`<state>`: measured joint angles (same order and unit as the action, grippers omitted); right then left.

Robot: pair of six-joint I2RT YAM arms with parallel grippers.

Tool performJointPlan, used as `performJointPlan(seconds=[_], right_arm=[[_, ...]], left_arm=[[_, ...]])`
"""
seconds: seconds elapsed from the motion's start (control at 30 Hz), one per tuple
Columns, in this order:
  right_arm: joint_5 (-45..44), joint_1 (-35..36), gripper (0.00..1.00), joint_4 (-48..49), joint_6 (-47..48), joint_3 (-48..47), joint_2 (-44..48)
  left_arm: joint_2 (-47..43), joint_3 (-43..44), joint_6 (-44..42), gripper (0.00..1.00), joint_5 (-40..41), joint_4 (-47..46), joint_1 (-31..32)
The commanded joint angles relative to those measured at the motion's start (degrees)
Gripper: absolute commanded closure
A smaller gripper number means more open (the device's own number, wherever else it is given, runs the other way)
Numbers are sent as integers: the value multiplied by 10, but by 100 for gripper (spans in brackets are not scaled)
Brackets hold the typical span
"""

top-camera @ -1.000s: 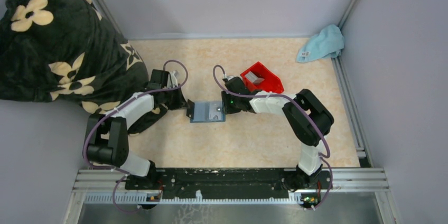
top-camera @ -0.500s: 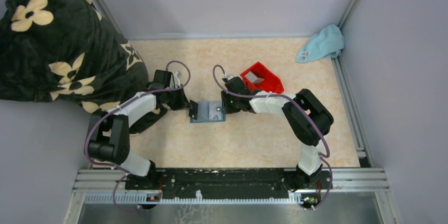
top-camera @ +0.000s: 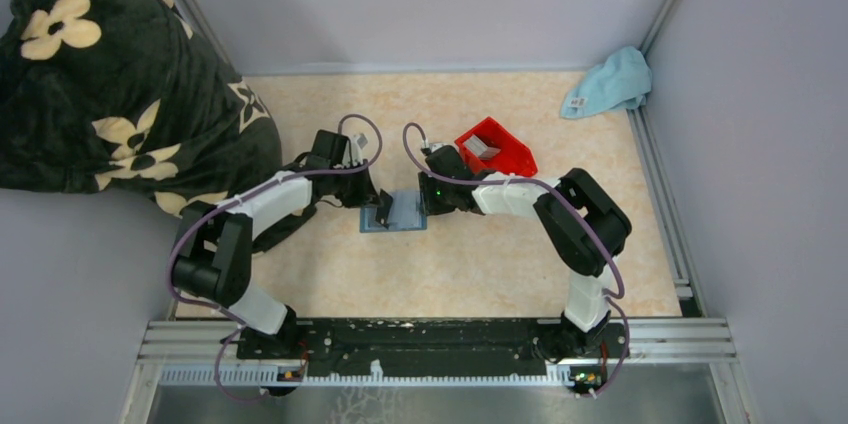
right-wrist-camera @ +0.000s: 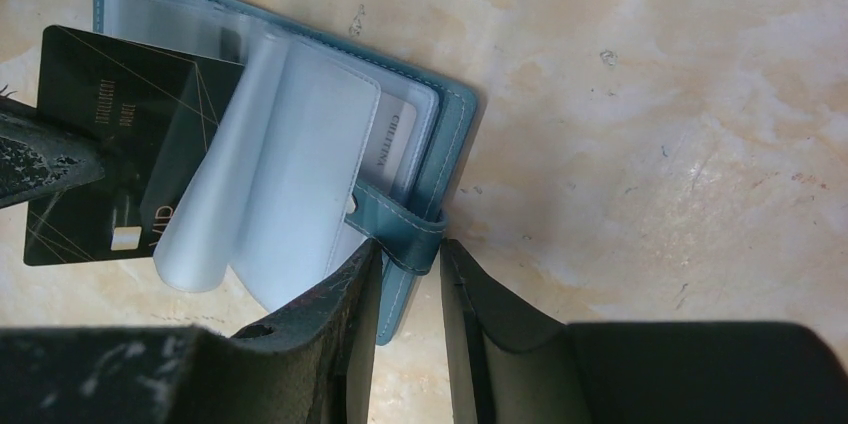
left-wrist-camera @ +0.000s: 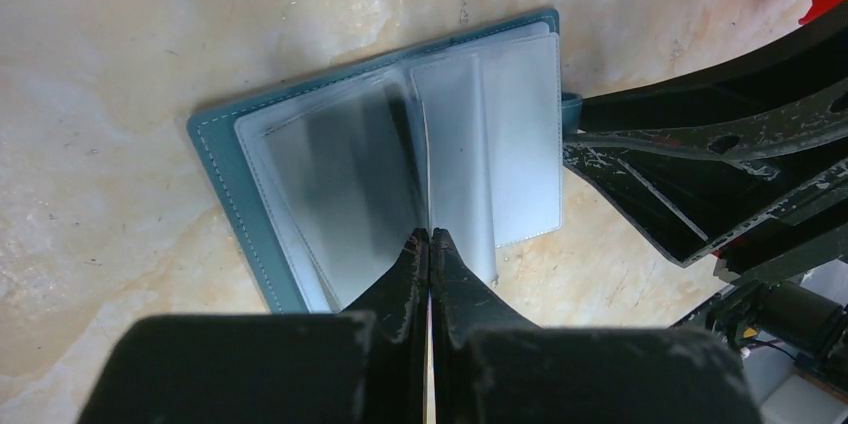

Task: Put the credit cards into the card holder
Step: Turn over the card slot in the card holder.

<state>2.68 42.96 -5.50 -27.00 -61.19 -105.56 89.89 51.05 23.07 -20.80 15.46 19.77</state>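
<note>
A pale marbled counter (top-camera: 480,264) sits inside grey walls, with a dark flowered blanket (top-camera: 100,74) heaped over its far left corner.

Reaching in from the left, the left tool (left-wrist-camera: 430,236) is clamped tight on a dark credit card (right-wrist-camera: 120,134). Its own camera sees the card edge-on. The card's free end lies over the left half of the card holder (top-camera: 405,212), which is spread open and flat on the counter mid-way between the arms, with its clear sleeves (left-wrist-camera: 510,134) fanned up.

At the holder's right edge, the right tool (right-wrist-camera: 410,249) has its jaws part way apart and closed in on the teal strap (right-wrist-camera: 400,234), pinning the holder in place, as far as I can judge.

Just behind that arm is a red bin (top-camera: 515,159) with grey credit cards (top-camera: 483,147) inside, and a light blue cloth (top-camera: 610,82) lies in the far right corner.

The step in hand looks like feeding this card into a sleeve. Next, I would say, its leading edge must find a pocket mouth and slide in flat while the right tool keeps the holder from skidding. The curling sleeve could block it.
</note>
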Motion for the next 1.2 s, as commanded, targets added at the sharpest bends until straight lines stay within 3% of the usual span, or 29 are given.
performJointPlan(seconds=[0.0, 0.33, 1.17], right_arm=[[-44, 3, 70, -37, 14, 19, -8], [-98, -14, 70, -67, 22, 27, 43], [-106, -15, 70, -85, 34, 25, 55]], left_arm=[[3, 17, 7, 100, 21, 9, 7], [-19, 6, 24, 100, 37, 3, 9], [38, 79, 66, 100, 49, -11, 85]])
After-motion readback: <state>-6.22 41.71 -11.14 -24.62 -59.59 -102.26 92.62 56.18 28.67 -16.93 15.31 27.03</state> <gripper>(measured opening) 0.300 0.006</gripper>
